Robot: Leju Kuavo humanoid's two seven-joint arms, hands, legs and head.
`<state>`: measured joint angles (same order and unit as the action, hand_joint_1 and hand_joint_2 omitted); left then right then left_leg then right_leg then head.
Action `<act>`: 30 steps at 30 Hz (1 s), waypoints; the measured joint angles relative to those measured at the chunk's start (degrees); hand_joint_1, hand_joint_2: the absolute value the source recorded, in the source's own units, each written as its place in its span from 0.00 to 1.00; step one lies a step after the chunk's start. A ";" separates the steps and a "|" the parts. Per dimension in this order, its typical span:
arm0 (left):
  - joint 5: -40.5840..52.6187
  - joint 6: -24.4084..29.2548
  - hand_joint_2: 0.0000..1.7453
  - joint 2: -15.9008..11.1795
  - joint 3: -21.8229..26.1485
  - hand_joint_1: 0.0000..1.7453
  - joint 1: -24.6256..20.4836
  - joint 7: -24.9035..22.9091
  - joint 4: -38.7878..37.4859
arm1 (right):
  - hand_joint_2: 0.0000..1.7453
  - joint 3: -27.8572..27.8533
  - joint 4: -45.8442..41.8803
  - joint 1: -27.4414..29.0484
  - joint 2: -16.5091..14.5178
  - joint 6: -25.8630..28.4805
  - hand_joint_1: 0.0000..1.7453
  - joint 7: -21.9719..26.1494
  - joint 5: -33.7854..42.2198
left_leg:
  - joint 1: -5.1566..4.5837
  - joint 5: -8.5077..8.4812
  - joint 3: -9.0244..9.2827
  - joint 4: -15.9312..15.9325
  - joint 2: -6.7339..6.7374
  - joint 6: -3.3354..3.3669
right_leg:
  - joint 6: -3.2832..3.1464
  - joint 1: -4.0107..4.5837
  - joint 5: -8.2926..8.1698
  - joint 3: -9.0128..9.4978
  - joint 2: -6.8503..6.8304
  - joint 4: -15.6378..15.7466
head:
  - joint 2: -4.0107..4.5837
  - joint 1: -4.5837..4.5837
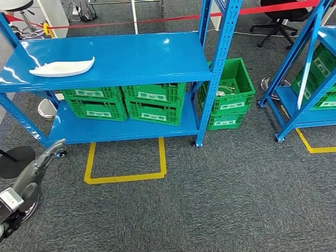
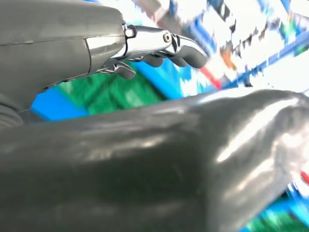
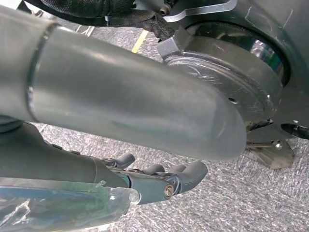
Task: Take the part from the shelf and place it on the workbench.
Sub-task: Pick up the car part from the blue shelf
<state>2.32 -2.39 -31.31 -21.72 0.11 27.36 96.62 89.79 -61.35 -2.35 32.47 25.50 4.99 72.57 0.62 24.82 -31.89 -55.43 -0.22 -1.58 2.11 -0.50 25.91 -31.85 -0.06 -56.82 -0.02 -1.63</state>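
Nearest to me, at the lower left of the head view, my left hand (image 1: 49, 152) reaches forward over the grey carpet (image 1: 222, 199), thumb raised toward the shelf. In the left wrist view its fingers (image 2: 182, 48) extend nearly straight, slightly curled at the tips, well apart from the thumb (image 2: 218, 145), and nothing lies between them: the hand is spread and holds nothing. In the right wrist view my right hand (image 3: 156, 181) hangs over the carpet, its fingers (image 3: 189, 174) loosely extended away from the thick thumb, with nothing in them.

Beyond the left hand, a yellow tape outline (image 1: 125, 170) marks the carpet just in front of the blue shelf (image 1: 118, 58). On the lower deck of the shelf stand green crates (image 1: 154, 102) side by side, stacked in two layers. On the top deck, toward its left end, lies the part (image 1: 63, 67): a long, white, curved, flat piece, pointed at its right end, resting flat and well apart from my left hand. Just beside the shelf's right post, two more green crates (image 1: 228, 94) are stacked on the floor; the upper one is open and holds something pale that I cannot make out. Further right stands a second blue shelf (image 1: 305, 68) with green crates on it. Behind both shelves runs a red tape barrier (image 1: 158, 21), and an office chair (image 1: 277, 21) stands past it.
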 joint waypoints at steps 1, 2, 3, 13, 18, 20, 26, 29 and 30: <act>1.91 1.93 0.00 0.17 1.08 0.00 0.53 -0.83 0.82 | 0.00 0.00 0.05 0.04 -0.01 0.19 0.00 0.13 0.17 | 0.00 -0.02 0.00 0.00 -0.01 0.00 | 0.00 0.00 -0.01 0.01 -0.02 0.00 | 0.00 0.01; 4.11 4.07 0.00 0.27 1.94 0.00 0.91 -1.99 1.43 | 0.00 0.00 0.07 0.10 -0.01 0.49 0.00 0.27 0.40 | 0.00 -0.04 0.00 0.00 -0.01 0.00 | 0.01 0.00 -0.01 0.02 -0.04 0.00 | 0.00 0.01; 6.53 6.36 0.00 0.31 2.65 0.00 1.20 -3.43 1.94 | 0.00 0.00 0.08 0.18 -0.01 0.89 0.00 0.39 0.64 | 0.01 -0.07 0.00 0.00 -0.02 0.01 | 0.01 0.01 -0.02 0.02 -0.05 0.00 | 0.00 0.01; 33.07 20.70 0.00 -0.57 4.30 0.00 2.09 -21.44 2.80 | 0.00 0.00 -0.31 0.60 -0.05 4.14 0.00 0.65 1.83 | 0.09 -0.16 0.00 0.01 -0.02 -0.03 | -0.02 0.09 -0.08 0.03 -0.04 -0.01 | 0.00 0.02; 39.35 21.64 0.00 -0.84 4.54 0.00 2.75 -26.79 2.80 | 0.00 0.02 -0.69 0.60 -0.11 5.23 0.00 0.63 2.32 | 0.09 -0.16 0.00 0.01 -0.02 -0.03 | -0.02 0.09 -0.09 0.03 -0.04 -0.01 | 0.00 0.01; 46.43 20.23 0.00 -0.93 5.47 0.00 4.12 -34.61 2.80 | 0.00 0.02 -1.84 0.62 -0.14 6.87 0.00 0.48 3.10 | 0.09 -0.16 -0.01 0.01 -0.02 -0.03 | -0.03 0.09 -0.09 0.02 -0.05 -0.01 | 0.00 0.02; 49.05 16.09 0.00 -1.15 6.94 0.00 5.36 -39.71 2.80 | 0.00 0.02 -3.37 0.64 -0.14 7.92 0.00 0.21 3.55 | 0.09 -0.16 -0.03 0.01 -0.02 -0.03 | -0.04 0.10 -0.09 0.00 -0.05 -0.01 | 0.00 0.01; 48.36 13.68 0.00 -1.67 7.09 0.00 5.35 -40.15 2.80 | 0.00 0.02 -3.60 0.63 -0.14 7.92 0.00 0.03 3.45 | 0.10 -0.16 -0.03 0.01 -0.02 -0.03 | -0.04 0.10 -0.09 0.00 -0.05 -0.01 | 0.00 0.02; 48.29 13.03 0.00 -1.90 7.11 0.00 5.34 -40.28 2.80 | 0.00 0.02 -3.63 0.63 -0.14 7.92 0.00 -0.06 3.44 | 0.10 -0.16 -0.03 0.01 -0.02 -0.03 | -0.04 0.10 -0.10 0.00 -0.05 -0.01 | 0.00 0.02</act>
<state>50.61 10.64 -33.21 -14.62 5.45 -12.92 99.43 89.81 -64.98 -1.71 32.33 33.42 4.93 76.01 0.72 24.66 -31.92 -55.41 -0.24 -1.61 2.07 -0.40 25.81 -31.85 -0.10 -56.82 -0.02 -1.61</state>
